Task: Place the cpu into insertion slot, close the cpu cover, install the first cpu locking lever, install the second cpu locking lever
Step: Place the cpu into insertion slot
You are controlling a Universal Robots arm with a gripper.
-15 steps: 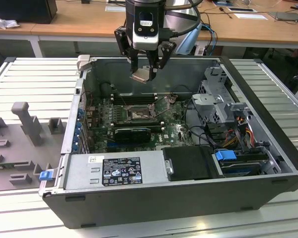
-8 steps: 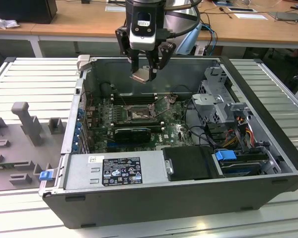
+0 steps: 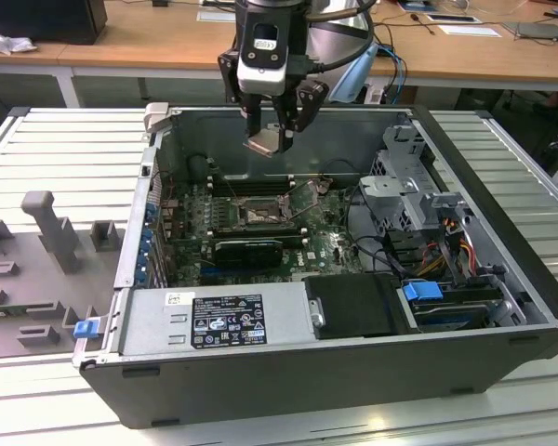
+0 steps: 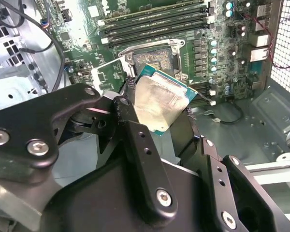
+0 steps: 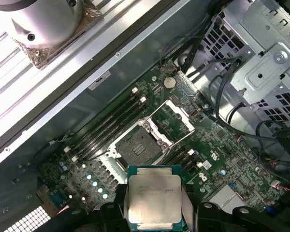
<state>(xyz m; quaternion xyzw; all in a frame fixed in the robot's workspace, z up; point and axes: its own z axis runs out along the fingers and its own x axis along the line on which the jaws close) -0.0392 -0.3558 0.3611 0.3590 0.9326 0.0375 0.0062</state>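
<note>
Claw with cpu, insertion slot half-hidden

Silvery-grey cpu with green edge, silver-rimmed insertion slot, green circuit board.

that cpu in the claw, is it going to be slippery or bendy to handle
Probably stiff: the cpu looks flat though the claw grips only its edges. Its smooth metal top looks slick, so it might slip. Likely light, being thin.
</note>
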